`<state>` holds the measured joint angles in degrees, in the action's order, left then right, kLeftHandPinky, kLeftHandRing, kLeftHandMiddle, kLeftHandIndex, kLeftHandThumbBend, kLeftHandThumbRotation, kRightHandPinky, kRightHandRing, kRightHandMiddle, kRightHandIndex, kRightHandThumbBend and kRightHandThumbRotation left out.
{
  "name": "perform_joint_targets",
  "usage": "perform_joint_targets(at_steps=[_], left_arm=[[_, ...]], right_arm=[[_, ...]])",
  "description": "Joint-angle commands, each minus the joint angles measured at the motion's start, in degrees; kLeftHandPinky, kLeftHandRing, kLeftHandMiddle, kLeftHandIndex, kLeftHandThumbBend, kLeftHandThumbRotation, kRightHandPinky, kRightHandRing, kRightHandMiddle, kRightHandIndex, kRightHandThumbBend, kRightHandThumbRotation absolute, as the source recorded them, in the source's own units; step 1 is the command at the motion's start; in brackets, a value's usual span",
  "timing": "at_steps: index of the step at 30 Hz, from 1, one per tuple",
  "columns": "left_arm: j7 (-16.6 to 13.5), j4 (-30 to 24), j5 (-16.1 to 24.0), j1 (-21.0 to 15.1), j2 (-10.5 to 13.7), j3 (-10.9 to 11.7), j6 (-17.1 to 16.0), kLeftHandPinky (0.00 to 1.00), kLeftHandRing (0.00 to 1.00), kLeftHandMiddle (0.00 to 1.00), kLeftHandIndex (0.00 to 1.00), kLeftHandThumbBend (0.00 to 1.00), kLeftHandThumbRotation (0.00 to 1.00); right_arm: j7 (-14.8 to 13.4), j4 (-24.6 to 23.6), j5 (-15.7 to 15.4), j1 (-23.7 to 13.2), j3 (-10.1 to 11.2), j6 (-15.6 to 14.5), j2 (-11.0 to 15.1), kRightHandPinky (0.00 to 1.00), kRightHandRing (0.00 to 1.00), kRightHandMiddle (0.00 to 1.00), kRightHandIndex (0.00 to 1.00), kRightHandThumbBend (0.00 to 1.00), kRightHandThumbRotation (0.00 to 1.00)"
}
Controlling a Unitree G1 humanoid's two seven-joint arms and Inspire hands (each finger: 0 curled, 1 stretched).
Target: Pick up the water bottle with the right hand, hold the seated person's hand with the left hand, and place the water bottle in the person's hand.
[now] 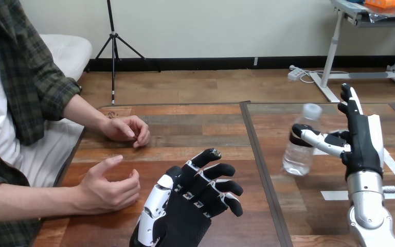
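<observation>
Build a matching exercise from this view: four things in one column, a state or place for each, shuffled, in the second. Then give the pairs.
1. water bottle
2. left robot hand
3. right robot hand
4. person's farther hand

A. fingers straight up, thumb at the water bottle
B. clear plastic, pale cap
C. loosely curled, resting on the wooden table
D. fingers spread, holding nothing, beside the person's nearer hand

Pairs: 1-B, 2-D, 3-A, 4-C

Water bottle (299,156) partly behind the right hand (364,141); wrist of the left hand (182,211) beyond the bottom edge.
</observation>
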<state>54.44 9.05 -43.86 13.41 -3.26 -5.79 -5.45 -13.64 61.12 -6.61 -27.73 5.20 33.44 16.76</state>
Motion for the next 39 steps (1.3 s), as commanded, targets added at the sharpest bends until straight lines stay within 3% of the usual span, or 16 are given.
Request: perform_joint_targets(at_steps=[1,22,30,39], left_arm=[[0.41,-0.30,0.05,-1.75,-4.10,0.31,-1.05,0.46,0.60,0.67,0.71,0.00,0.84],[0.65,-0.36,-0.23,-1.65,-4.13,0.26,-1.04,0.43,0.60,0.67,0.71,0.00,0.84],[0.05,-0.88,0.09,-1.32,-4.06,0.12,-1.04,0.43,0.60,0.68,0.71,0.00,0.85],[0.69,-0.30,-0.03,-1.78,-4.10,0.26,-1.29,0.42,0.60,0.67,0.71,0.00,0.85]], right_arm=[[0.80,-2.43,1.29,-1.38,0.63,1.82,-1.47,0.88,0.96,0.97,0.96,0.68,0.02],[-1.18,-2.32,-0.88,-0.36,-0.12,2.14,-1.25,0.88,0.94,0.96,0.95,0.65,0.00],[-3.54,-2.73,-2.44,0.44,-0.61,2.24,-1.12,0.84,0.91,0.94,0.94,0.65,0.03],[-4.05,-2.92,-2.36,1.27,-0.39,2.71,-1.52,0.80,0.88,0.92,0.93,0.64,0.01]])
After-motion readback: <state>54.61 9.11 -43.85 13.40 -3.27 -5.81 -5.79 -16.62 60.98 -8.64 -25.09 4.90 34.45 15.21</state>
